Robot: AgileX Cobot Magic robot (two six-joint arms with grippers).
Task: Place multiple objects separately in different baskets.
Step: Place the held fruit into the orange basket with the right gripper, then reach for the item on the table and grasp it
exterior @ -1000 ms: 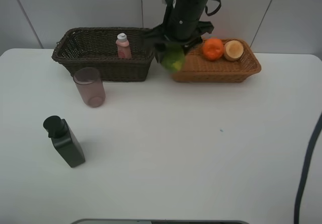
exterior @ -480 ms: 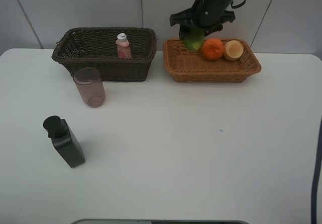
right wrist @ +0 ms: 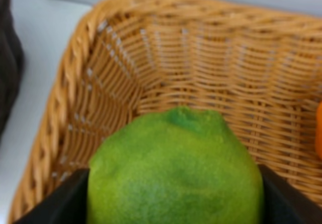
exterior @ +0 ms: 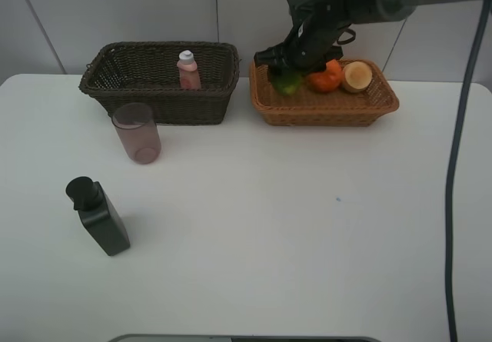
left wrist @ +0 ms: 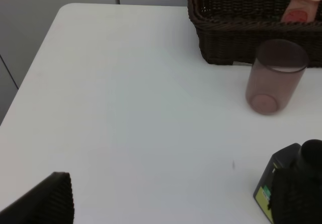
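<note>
My right gripper (exterior: 290, 71) is shut on the green papaya-like fruit (exterior: 287, 81) (right wrist: 176, 168) and holds it low inside the left end of the orange-tan basket (exterior: 369, 105) (right wrist: 105, 68). The orange (exterior: 327, 77) and the peach-like fruit (exterior: 357, 76) lie in that basket to its right. The small pink bottle (exterior: 187, 71) (left wrist: 301, 5) stands in the dark brown basket (exterior: 131, 92) (left wrist: 226, 38). The pinkish cup (exterior: 137, 133) (left wrist: 275, 76) and the black pump bottle (exterior: 98, 216) (left wrist: 292, 186) stand on the table. Both dark fingers (left wrist: 45, 201) of my left gripper show.
The white table (exterior: 292, 227) runs out to its left edge (left wrist: 30, 73) near a grey wall. A black cable (exterior: 461, 165) hangs down at the far right of the overhead view.
My right gripper carried the green fruit from the gap between the baskets up over the orange-tan basket, then lowered it into the basket's left end.
</note>
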